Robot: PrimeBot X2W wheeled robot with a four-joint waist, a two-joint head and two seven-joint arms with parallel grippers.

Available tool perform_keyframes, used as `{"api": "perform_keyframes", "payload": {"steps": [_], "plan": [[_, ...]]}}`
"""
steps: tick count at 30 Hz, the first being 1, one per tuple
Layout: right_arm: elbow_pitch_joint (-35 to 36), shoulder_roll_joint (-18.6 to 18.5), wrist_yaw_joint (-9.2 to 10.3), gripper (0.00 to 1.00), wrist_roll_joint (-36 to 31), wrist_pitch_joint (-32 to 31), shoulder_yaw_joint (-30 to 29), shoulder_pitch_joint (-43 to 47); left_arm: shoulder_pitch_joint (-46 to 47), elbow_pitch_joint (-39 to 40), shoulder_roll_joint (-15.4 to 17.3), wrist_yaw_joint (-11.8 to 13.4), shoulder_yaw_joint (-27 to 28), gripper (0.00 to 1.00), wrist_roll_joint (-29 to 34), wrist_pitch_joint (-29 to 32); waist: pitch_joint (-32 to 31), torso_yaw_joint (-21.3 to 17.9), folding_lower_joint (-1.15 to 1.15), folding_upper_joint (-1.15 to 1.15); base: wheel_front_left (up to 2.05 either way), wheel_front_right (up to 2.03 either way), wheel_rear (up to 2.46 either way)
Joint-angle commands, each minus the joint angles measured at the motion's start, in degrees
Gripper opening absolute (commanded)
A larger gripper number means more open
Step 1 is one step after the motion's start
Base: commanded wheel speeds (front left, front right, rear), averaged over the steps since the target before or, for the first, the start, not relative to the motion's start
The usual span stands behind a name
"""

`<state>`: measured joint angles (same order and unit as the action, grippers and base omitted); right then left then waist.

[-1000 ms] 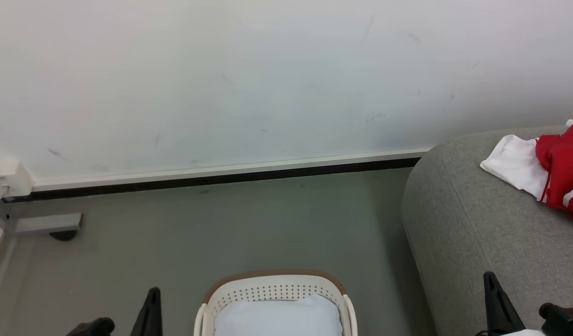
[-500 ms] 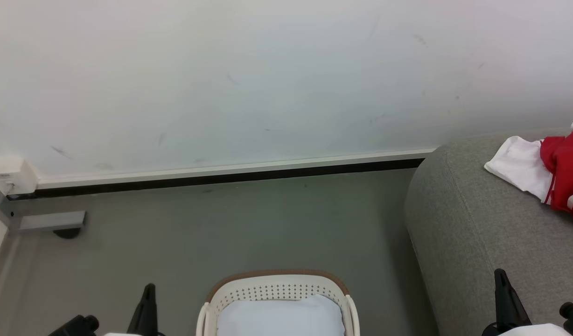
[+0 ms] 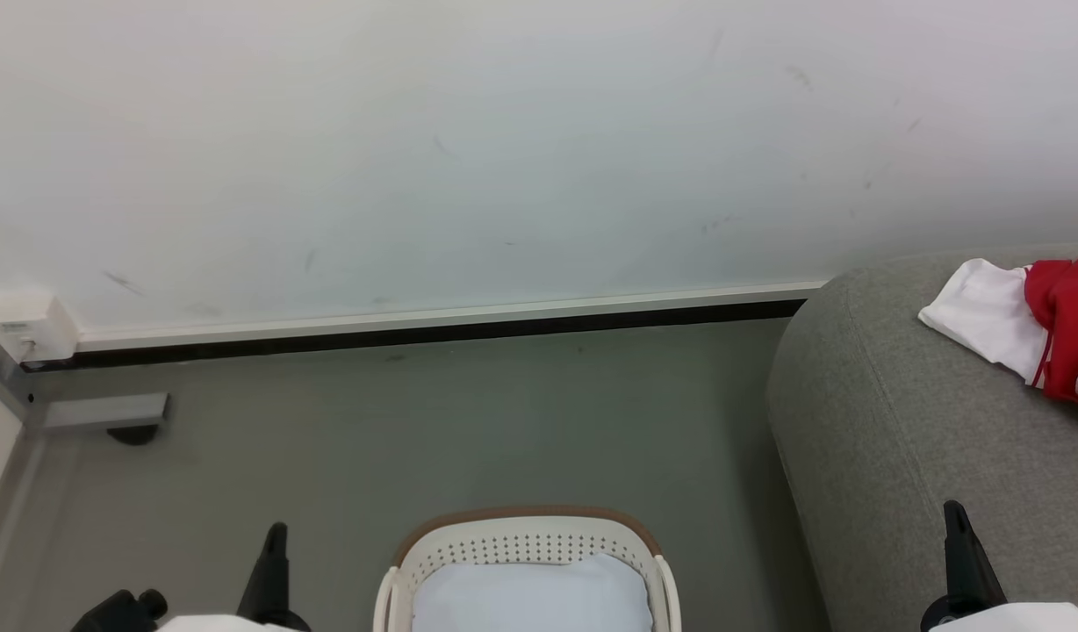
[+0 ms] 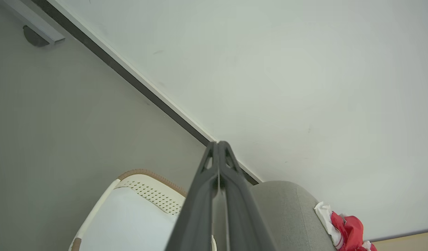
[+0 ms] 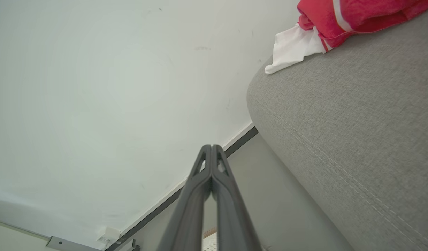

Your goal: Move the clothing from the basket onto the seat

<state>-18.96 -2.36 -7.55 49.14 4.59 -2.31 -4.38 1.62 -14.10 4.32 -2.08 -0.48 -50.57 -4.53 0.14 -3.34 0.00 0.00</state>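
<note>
The cream basket with its brown rim stands on the floor at the bottom middle of the head view, its pale floor bare; it also shows in the left wrist view, basket. On the grey seat at the right lies the clothing, a white piece beside bright red ones, also seen as clothing and clothing. My left gripper is shut with nothing in it, left of the basket. Over the seat's front edge my right gripper is shut and holds nothing. Fingertips meet in both wrist views: left gripper, right gripper.
A white wall with a dark baseboard runs behind the grey floor. A small white box and a grey bracket sit at the far left corner. The seat has a stitched seam.
The whole head view has shifted slightly, so the camera moved. Both grippers have risen a little and stay shut. Basket and clothing lie as before.
</note>
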Motion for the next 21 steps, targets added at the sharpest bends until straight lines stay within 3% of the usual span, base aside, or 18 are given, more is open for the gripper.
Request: {"api": "perform_keyframes", "payload": {"steps": [1, 21], "plan": [[1.02, -0.49, 0.04, 0.0, 2.35, -0.53, -0.43, -1.34, 1.4, 0.62, 0.08, -0.53, 0.64, 0.0, -2.38, 0.51, 0.0, 0.09, 0.0, 0.0, 0.0, 0.0, 0.0], [2.31, -0.58, 0.05, 0.0, 14.9, -3.8, -1.62, -1.7, 2.51, 0.48, -0.38, -2.09, 2.67, 0.0, -14.62, 3.79, 0.01, 0.86, 0.0, 0.0, 0.0, 0.0, 0.0]]}}
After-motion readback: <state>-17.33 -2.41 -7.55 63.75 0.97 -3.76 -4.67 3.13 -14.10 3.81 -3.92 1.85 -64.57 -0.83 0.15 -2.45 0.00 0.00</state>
